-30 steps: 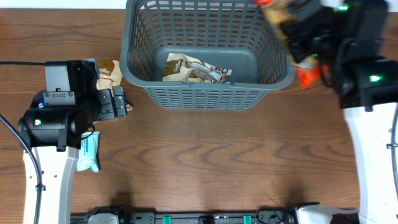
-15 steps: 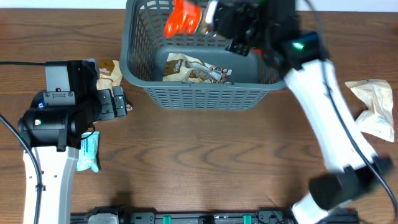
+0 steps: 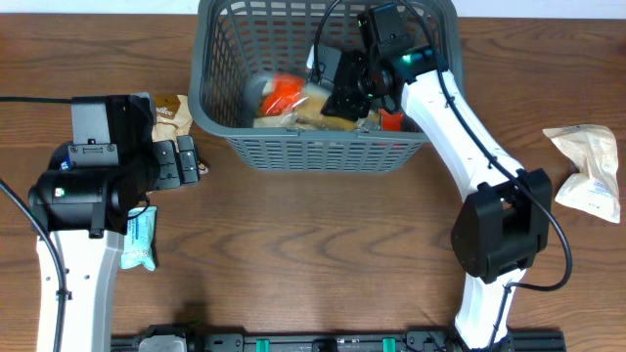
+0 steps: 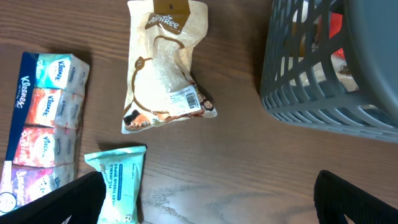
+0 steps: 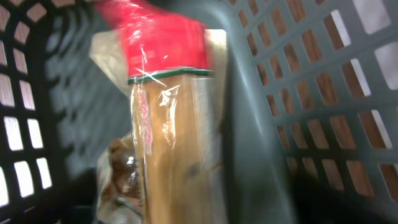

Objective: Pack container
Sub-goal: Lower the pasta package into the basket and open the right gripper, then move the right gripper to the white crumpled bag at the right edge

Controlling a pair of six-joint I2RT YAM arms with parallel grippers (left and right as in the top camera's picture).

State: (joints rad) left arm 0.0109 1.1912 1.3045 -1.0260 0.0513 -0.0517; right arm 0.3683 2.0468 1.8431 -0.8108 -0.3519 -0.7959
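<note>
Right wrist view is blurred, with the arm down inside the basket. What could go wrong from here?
1. The right pincer sits close to the basket wall; pulling out could snag the lattice slots and drag the basket.
2. Blur hides whether the red-topped packet is clear of the fingers; lifting now might pull it out.
3. It overlaps the brown packet beneath, which may get crushed.

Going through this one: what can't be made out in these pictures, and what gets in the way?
Right gripper: overhead, blur and its own arm hide the jaws; the right wrist view shows its fingers only as dark blurs, wide apart, so it looks open.
Red-topped packet: right wrist view, blurred, print unreadable.
Wipes pack: left wrist view, cut by the bottom edge; overhead, partly under the left arm.
Tissue multipack: left wrist view, cut by the left edge.
</note>
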